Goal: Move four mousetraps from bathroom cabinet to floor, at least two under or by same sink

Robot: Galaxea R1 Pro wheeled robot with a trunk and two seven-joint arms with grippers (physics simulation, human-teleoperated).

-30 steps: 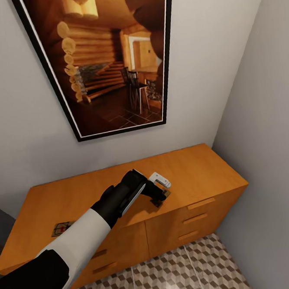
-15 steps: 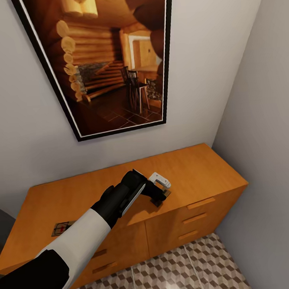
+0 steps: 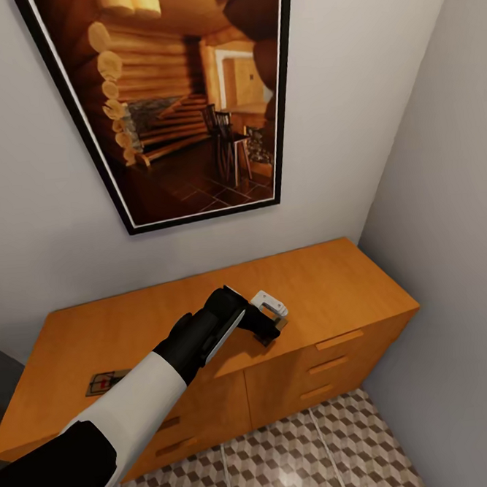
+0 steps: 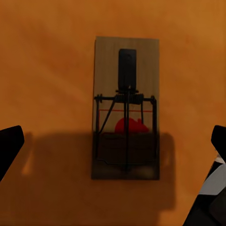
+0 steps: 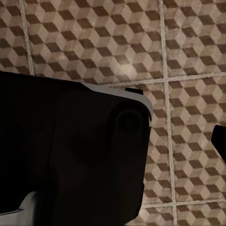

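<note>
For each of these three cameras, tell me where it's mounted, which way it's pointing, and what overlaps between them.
Head view: on the head, looking down at the cabinet, a framed picture and the left arm.
Left wrist view: on that arm, looking straight down at a mousetrap, dark fingers at both edges.
Right wrist view: on that arm, facing the bathroom floor past a dark robot part.
Shared: head and left wrist views both show the cabinet top.

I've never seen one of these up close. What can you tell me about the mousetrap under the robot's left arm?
The mousetrap is a flat tan wooden board with a dark wire frame, a black bar along its middle and a red mark. It lies flat on the orange-brown cabinet top, straight below the left pincer, whose dark fingertips stand wide apart on either side. Nothing grips it yet.
</note>
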